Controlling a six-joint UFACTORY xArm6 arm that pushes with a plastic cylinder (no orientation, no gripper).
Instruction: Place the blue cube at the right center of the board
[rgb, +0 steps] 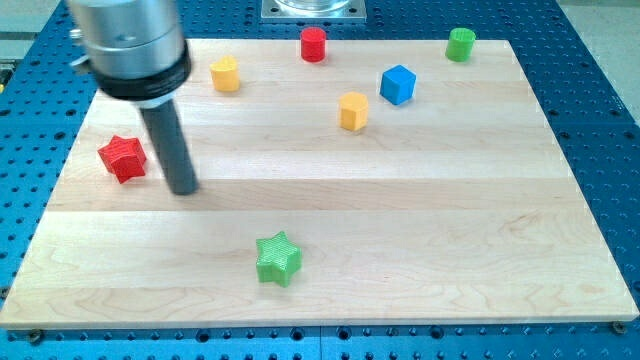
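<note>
While the arm is standing over the view's left side of the bench (420, 200), the blue cube (397, 84) is sitting far away, near the view's top and a little right of the middle. The tip (184, 188) of the dark rod is resting just beside the red star (123, 157), on its right, and it is not touching any block. This tool is only a plain rod, so it is not opening, closing or holding anything; it is only able to push.

The blue cube is looking small, hard and light, so in all likelihood it is going to slide easily on the smooth wood. It has flat sides, and a push in the middle of a flat side is probably going to keep it going straight. A push near a corner is likely to make it spin or slip away. The best side to push seems to be the cube's upper left, because the right centre of the bench is lying to the right and lower down.

An orange block (353, 110) is sitting just to the lower left of the cube. A yellow block (225, 74), a red cylinder (314, 44), a green cylinder (460, 44) and a green star (278, 259) are sitting well apart from it.
</note>
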